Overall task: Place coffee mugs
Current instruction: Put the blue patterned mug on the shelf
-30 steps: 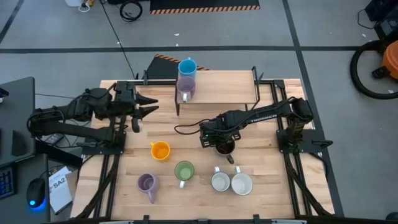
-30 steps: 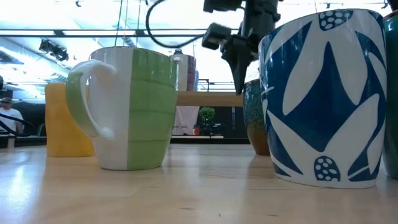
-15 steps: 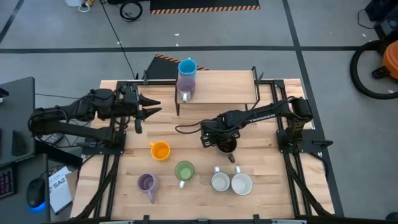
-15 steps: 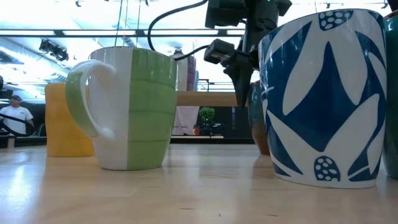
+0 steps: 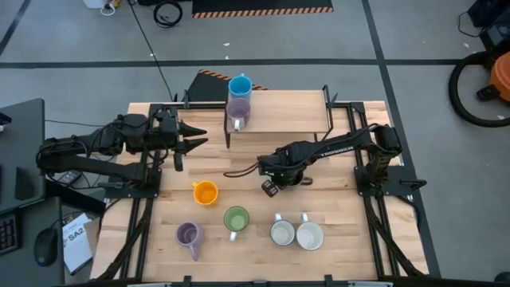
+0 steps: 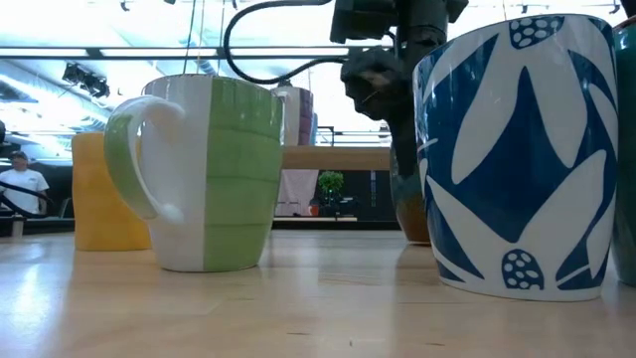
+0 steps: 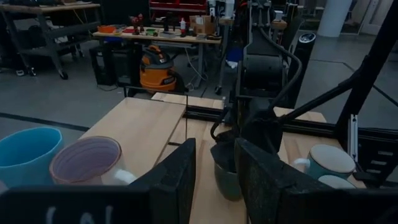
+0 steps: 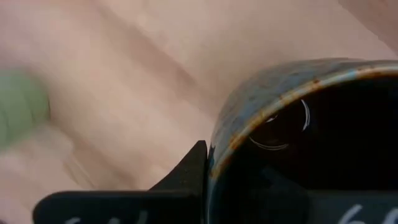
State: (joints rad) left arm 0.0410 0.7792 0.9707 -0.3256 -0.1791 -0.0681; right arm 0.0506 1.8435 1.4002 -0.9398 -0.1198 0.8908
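From above, the right gripper (image 5: pixel 276 185) has swung since a second ago: its wrist now hides the dark brown mug it hovered over then, and its jaws have clamped on that mug's rim. The left gripper (image 5: pixel 194 137) stays at the left edge of the pale wooden surface (image 5: pixel 351 239), jaws parted and empty. On the raised shelf (image 5: pixel 287 112) at the back stand the blue mug (image 5: pixel 240 84) and a lilac mug (image 5: pixel 238 109), touching. Along the front sit the orange mug (image 5: pixel 205 193), the second lilac mug (image 5: pixel 188 234), the green mug (image 5: pixel 236 218) and two white mugs (image 5: pixel 296 233) side by side.

At table height, the green mug shows glossy ceramic with green and white bands and a rounded handle; a near white mug (image 6: pixel 517 149) carries a blue leaf pattern.

The left wrist view looks across the boards to the dark brown mug (image 7: pixel 227 177) under the right arm.

The right wrist view shows the mug close up — speckled glaze, a rust-coloured rim line, a dark glossy inside — with one finger (image 8: pixel 183 174) pressed to its outer wall.
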